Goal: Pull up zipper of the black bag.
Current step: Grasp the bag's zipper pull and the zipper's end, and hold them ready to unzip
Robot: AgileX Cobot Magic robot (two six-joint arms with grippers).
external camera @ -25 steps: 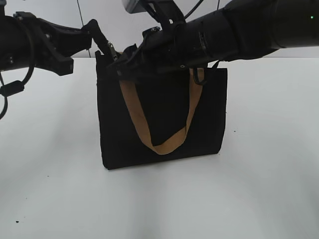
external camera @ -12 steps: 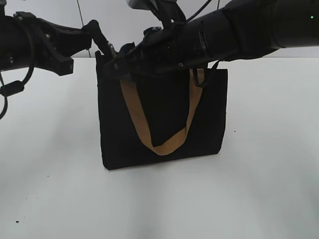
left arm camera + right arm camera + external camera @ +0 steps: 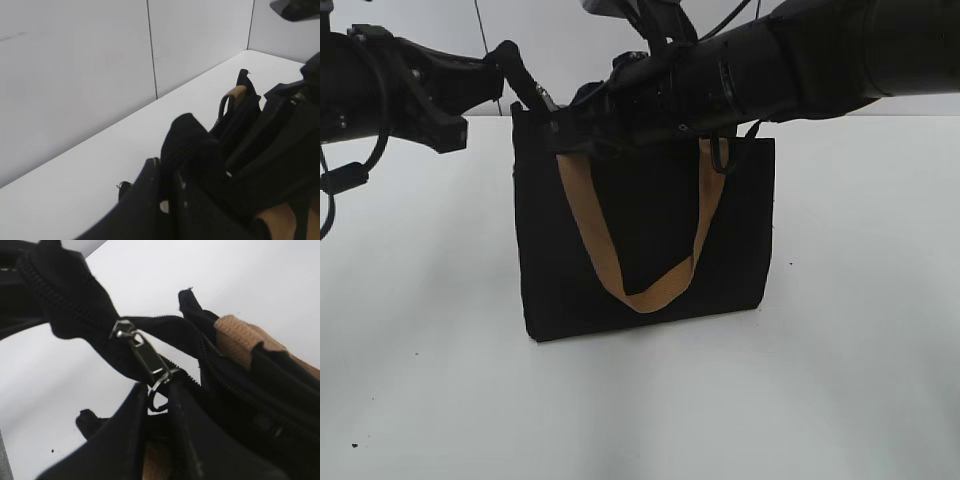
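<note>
The black bag (image 3: 650, 230) stands upright on the white table with a tan handle (image 3: 650, 290) hanging down its front. My left gripper (image 3: 532, 98) is shut on the bag's top left corner; in the left wrist view its fingers (image 3: 167, 170) pinch a fold of black fabric (image 3: 185, 132). My right gripper (image 3: 568, 128) reaches across the bag's top. In the right wrist view its fingers (image 3: 159, 392) are closing on the silver ring of the zipper (image 3: 145, 357), whose slider sits near the held corner. The teeth behind the slider are parted.
The white table (image 3: 840, 350) spreads in front of and beside the bag. A white panelled wall (image 3: 100, 60) stands close behind. The second tan handle (image 3: 240, 337) lies over the bag's open top beside my right gripper.
My right gripper has closed further around the pull ring. The left gripper and the bag's corner stay put.
</note>
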